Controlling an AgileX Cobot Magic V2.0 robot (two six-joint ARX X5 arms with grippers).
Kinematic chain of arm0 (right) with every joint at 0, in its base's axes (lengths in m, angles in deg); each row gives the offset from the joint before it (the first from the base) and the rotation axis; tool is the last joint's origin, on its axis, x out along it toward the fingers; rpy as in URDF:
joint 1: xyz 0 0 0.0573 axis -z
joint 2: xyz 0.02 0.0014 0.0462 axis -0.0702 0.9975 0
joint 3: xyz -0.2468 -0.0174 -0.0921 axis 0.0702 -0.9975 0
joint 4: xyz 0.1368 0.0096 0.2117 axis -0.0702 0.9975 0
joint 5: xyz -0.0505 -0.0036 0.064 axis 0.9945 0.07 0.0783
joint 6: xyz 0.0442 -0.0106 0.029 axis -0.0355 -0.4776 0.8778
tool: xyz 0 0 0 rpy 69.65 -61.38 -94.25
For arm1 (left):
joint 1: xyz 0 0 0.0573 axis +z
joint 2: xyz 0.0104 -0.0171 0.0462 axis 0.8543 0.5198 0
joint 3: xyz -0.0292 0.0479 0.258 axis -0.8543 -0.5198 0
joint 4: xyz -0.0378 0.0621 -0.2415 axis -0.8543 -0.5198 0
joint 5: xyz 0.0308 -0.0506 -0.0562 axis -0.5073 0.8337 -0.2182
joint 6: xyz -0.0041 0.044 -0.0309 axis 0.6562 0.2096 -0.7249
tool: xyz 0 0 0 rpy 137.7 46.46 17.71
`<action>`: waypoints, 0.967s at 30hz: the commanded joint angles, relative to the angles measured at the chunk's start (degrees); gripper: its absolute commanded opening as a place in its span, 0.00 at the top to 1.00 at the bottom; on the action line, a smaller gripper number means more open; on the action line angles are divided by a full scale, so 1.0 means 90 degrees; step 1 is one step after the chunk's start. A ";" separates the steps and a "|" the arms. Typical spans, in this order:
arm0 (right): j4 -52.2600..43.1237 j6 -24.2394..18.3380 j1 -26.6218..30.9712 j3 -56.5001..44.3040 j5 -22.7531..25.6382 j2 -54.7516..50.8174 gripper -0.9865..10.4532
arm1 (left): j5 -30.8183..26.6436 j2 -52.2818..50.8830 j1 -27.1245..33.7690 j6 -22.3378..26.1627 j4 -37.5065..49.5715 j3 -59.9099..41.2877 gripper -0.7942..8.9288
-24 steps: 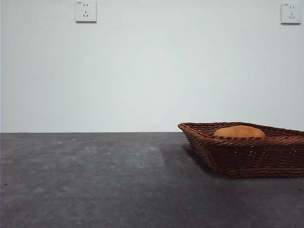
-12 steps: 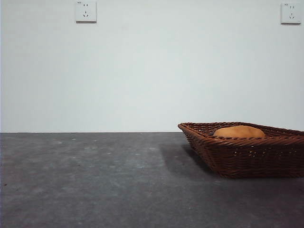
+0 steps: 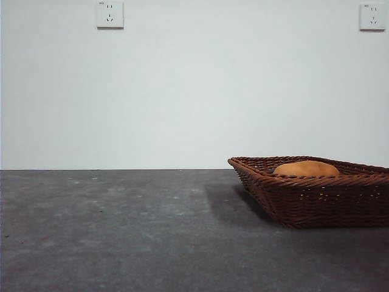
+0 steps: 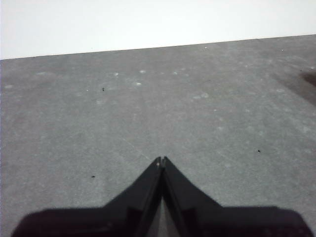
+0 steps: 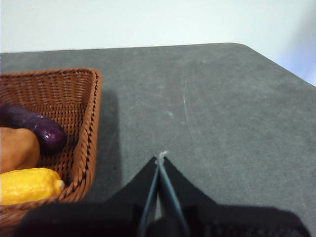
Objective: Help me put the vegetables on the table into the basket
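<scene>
We see the corn (image 5: 29, 185), potato (image 5: 17, 148) and eggplant (image 5: 34, 128) lying together inside the basket (image 5: 91, 128), so nothing seems left to collect. Our right tool (image 5: 161, 159) hangs over bare surface (image 5: 222, 113) beside it, pinched closed and empty; our left tool (image 4: 161, 160), likewise closed, waits well apart.

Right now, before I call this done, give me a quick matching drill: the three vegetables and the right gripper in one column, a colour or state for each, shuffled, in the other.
Column 1:
1. corn
2. potato
3. eggplant
4. right gripper

Column 2:
A. dark purple, in the basket
B. shut, over the bare table beside the basket
C. yellow, in the basket
D. orange-brown, between the other two vegetables

Pairs: 1-C, 2-D, 3-A, 4-B
</scene>
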 commanded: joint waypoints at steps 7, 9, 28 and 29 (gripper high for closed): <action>0.0075 0.0090 0.0005 -0.0022 0.0000 0.0002 0.91 | 0.0000 0.0061 -0.0012 -0.0024 0.0046 -0.0061 0.92; 0.0075 0.0087 0.0005 -0.0022 0.0000 0.0002 0.91 | 0.0002 0.0070 -0.0012 -0.0024 0.0046 -0.0061 0.92; 0.0075 0.0087 0.0005 -0.0022 0.0002 0.0002 0.91 | 0.0002 0.0095 -0.0012 -0.0024 0.0046 -0.0061 0.92; 0.0075 0.0087 0.0005 -0.0022 0.0002 0.0002 0.91 | 0.0002 0.0092 -0.0012 -0.0024 0.0046 -0.0061 0.92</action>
